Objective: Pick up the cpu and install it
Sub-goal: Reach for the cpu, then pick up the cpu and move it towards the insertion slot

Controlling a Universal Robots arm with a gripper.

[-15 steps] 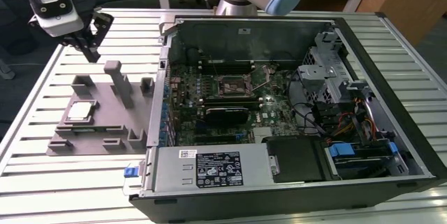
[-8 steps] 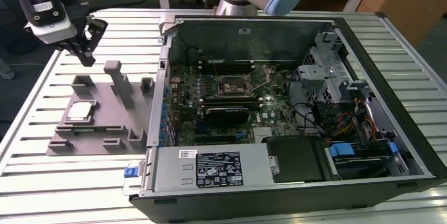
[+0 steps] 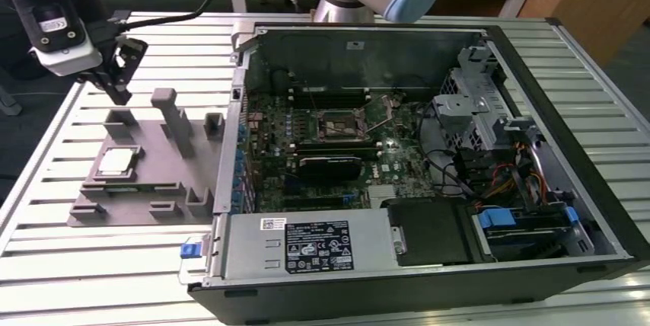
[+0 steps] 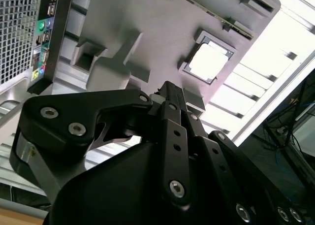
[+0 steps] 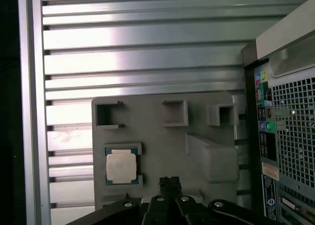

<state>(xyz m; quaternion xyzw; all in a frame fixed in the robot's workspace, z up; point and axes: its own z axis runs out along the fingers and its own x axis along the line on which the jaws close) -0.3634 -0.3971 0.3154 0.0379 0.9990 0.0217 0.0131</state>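
Observation:
The cpu is a small square chip with a silvery top. It lies flat in a recess of the grey fixture, which sits on the table at the exterior view's left. Both wrist views show the cpu in its pocket. My gripper hangs above the fixture's far end, clear of the chip, with its black fingers pressed together and nothing between them. The fingertips point down toward the fixture beside the chip. The motherboard socket lies open-framed inside the computer case.
The open computer case fills the middle and the exterior view's right, with drive cage, cables and a power supply inside. Upright posts rise from the fixture near the gripper. The table is ribbed aluminium.

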